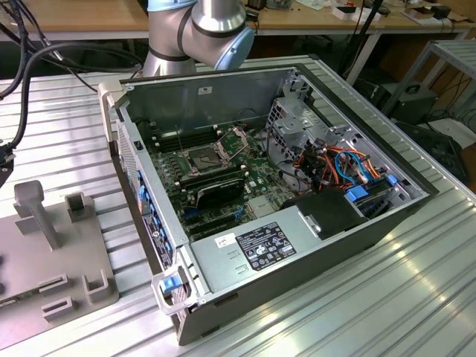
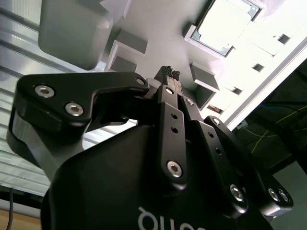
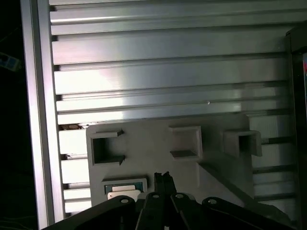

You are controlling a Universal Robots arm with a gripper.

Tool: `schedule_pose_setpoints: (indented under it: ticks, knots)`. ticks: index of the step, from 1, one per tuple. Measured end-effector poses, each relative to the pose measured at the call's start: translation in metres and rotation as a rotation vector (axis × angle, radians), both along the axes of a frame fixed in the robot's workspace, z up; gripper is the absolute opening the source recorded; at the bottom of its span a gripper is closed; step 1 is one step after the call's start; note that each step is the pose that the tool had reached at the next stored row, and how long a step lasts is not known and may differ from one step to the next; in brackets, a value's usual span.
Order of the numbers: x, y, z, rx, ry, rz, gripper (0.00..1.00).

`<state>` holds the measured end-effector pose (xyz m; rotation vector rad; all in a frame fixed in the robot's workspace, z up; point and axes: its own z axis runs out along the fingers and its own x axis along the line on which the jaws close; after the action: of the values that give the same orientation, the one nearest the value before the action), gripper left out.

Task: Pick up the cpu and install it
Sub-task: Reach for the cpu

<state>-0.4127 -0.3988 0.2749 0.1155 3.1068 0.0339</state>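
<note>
The tool (image 3: 163, 176) hangs above a grey fixture (image 3: 158, 143) on the ribbed desk (image 3: 168, 72), its fingers pressed together and holding nothing. The cpu (image 3: 123, 190) lies flat in a fixture pocket just beside the tool's tips.

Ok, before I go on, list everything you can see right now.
cpu: one, pale grey, in a fixture plate recess
fixture plate: one, grey, raised blocks, on the table
computer case: one, grey metal, open, mid-table
motherboard: one, green, inside the case
socket: one, metal frame hinged up, on the motherboard
power supply: one, grey, near end of the case
cables: several, orange and blue, case's side at the exterior view's right
table: one, ribbed aluminium
arm: one, silver and blue, behind the case
gripper: one, black, shut, empty, over the fixture plate
</note>
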Motion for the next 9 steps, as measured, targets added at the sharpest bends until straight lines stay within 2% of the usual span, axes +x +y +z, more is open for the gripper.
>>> schedule_pose_setpoints:
  ticks: [9]
  knots:
    - [-0.0154, 0.0000, -0.0046, -0.0052, 0.0000, 0.000, 0.11]
